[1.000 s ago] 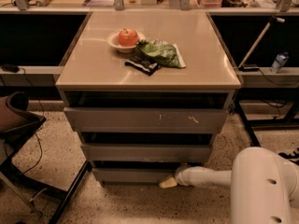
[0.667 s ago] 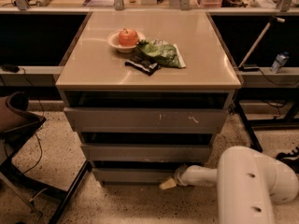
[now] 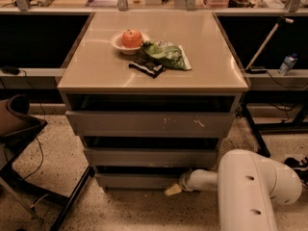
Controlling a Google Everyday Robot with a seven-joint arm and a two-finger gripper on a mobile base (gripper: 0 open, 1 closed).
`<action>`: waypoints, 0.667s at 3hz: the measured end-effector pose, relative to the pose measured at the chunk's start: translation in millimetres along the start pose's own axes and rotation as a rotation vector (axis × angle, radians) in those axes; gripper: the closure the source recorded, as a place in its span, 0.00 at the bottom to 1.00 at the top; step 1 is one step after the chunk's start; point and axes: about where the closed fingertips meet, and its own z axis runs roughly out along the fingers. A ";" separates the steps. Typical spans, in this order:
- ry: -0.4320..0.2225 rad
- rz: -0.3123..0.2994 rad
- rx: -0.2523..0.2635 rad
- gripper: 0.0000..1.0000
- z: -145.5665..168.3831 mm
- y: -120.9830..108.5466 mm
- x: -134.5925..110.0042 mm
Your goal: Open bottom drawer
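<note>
A grey three-drawer cabinet (image 3: 72, 83) stands in the middle of the camera view. The bottom drawer (image 3: 134, 180) is the lowest, narrowest front, plain grey, just above the floor. My gripper (image 3: 173, 189) is low at the right end of that front, at its lower edge, on a white arm (image 3: 250, 186) that comes in from the lower right. The widest top front (image 3: 149, 123) has white scratch marks; the mid-width front (image 3: 149, 157) lies between the two.
On the cabinet top sit a bowl with a red apple (image 3: 132, 38), a green bag (image 3: 166, 55) and a dark packet (image 3: 147, 67). A chair (image 3: 19, 129) stands at the left. A water bottle (image 3: 287, 64) and a leaning pole (image 3: 264, 44) are at the right.
The white arm's bulk has shifted left and now looms larger at the lower right. The gripper stays at the bottom drawer's right end. The drawer fronts have not visibly moved.
</note>
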 end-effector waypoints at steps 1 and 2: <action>0.000 0.000 0.000 0.19 0.0 0.0 0.0; 0.000 0.000 0.000 0.42 0.0 0.0 0.0</action>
